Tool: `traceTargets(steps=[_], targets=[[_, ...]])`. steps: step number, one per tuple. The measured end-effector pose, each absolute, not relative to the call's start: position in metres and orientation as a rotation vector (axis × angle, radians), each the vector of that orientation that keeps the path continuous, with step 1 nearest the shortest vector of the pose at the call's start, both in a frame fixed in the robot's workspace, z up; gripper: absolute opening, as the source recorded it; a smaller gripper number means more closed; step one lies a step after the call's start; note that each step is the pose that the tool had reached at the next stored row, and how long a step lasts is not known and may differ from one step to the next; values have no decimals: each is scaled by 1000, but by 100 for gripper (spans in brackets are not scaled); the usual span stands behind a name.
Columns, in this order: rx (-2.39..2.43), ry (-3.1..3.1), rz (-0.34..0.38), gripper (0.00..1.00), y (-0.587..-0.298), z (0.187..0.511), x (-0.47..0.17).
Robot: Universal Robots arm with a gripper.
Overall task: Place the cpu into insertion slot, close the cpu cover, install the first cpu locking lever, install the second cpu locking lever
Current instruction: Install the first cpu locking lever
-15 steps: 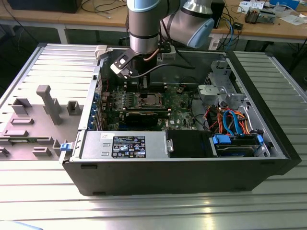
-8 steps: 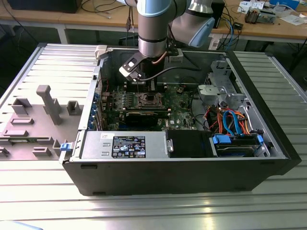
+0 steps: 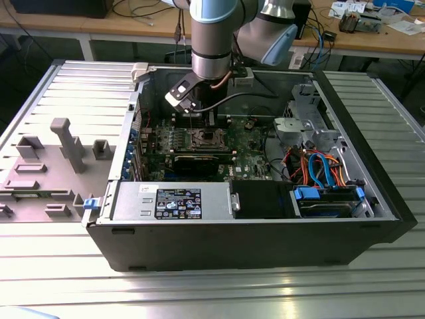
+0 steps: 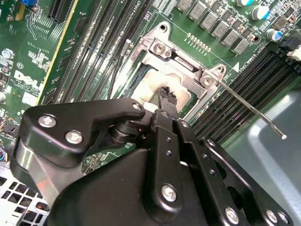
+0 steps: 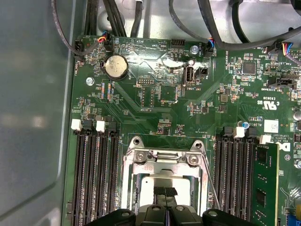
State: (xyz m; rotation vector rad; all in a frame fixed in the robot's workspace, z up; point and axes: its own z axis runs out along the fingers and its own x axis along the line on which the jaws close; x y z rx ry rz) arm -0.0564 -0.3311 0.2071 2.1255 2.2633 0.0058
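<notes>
**Closed fingers on the seated chip**

The gripper (image 4: 164,96) had its jaws drawn together, nothing between them, and its tips sat down on the cpu (image 4: 148,84), as both wrist views showed. The cpu lay inside the insertion slot (image 3: 202,138), its silver top framed by the window of the cpu cover (image 4: 181,63), which lay flat over the slot. One wire locking lever (image 4: 249,108) angled away from a corner of the slot, its free end out over the memory slots (image 5: 96,174) that flanked the slot on both sides. Beyond the slot on the motherboard (image 5: 160,108) sat a coin cell (image 5: 115,67) – white lettering dotted the green around it. A printed label (image 3: 178,203) faced up from the metal box at the computer case's (image 3: 252,246) near wall.
</notes>
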Motion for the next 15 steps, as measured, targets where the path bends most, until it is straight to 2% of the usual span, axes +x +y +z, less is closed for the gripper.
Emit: traceTargets(steps=[15], targets=[[2126, 2263, 6, 11, -331, 224, -56]])
